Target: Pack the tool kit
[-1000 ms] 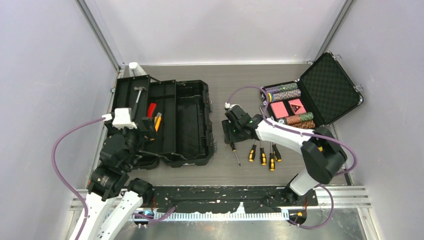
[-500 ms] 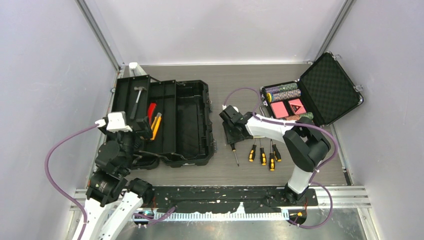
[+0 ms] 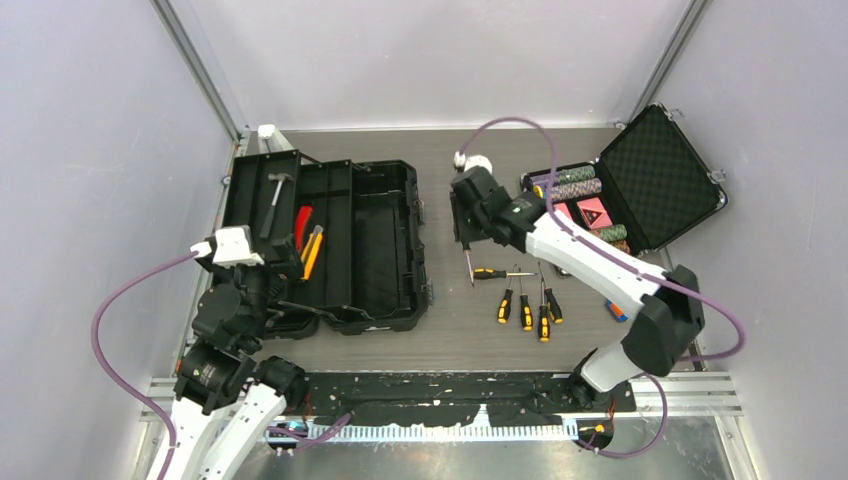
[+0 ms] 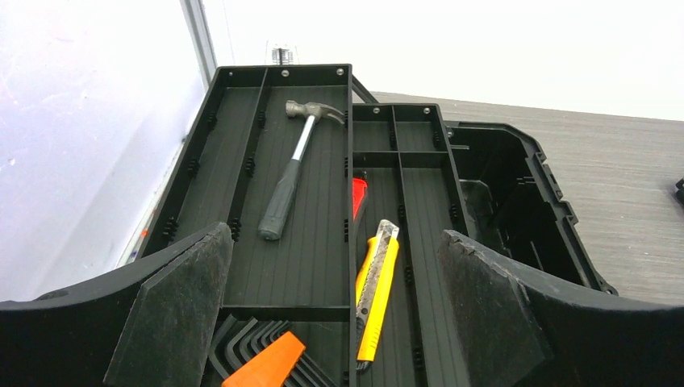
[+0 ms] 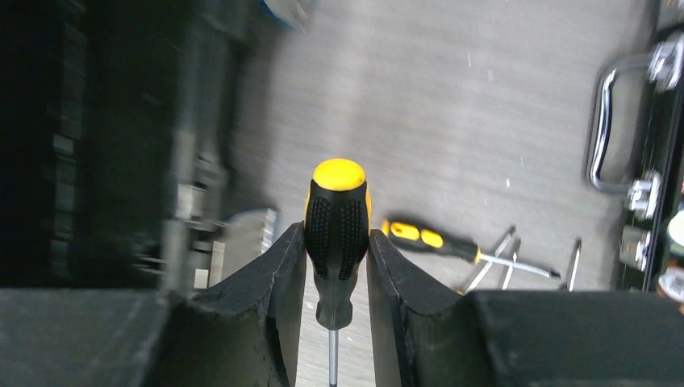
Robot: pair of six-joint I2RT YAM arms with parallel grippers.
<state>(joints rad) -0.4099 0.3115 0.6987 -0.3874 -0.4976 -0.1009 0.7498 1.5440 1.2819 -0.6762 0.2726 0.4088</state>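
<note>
The open black toolbox (image 3: 380,250) lies at the left. Its tray holds a hammer (image 4: 294,169), red pliers (image 4: 359,192) and a yellow knife (image 4: 377,290). My right gripper (image 3: 466,222) is shut on the black and yellow handle of a screwdriver (image 5: 337,218) and holds it above the table, just right of the toolbox, with the shaft hanging down. Several more screwdrivers (image 3: 526,308) lie on the table below it, and one (image 5: 427,238) lies crosswise. My left gripper (image 4: 335,242) is open and empty over the tray's near end.
A smaller foam-lined case (image 3: 640,185) with poker chips stands open at the back right. An orange hex key set (image 4: 258,363) lies in the tray under my left gripper. A small blue object (image 3: 617,312) lies near the right arm.
My right gripper has lifted a screwdriver off the table and carried it back, close to the toolbox's right side. One screwdriver now lies crosswise. The left arm has pulled back slightly.
</note>
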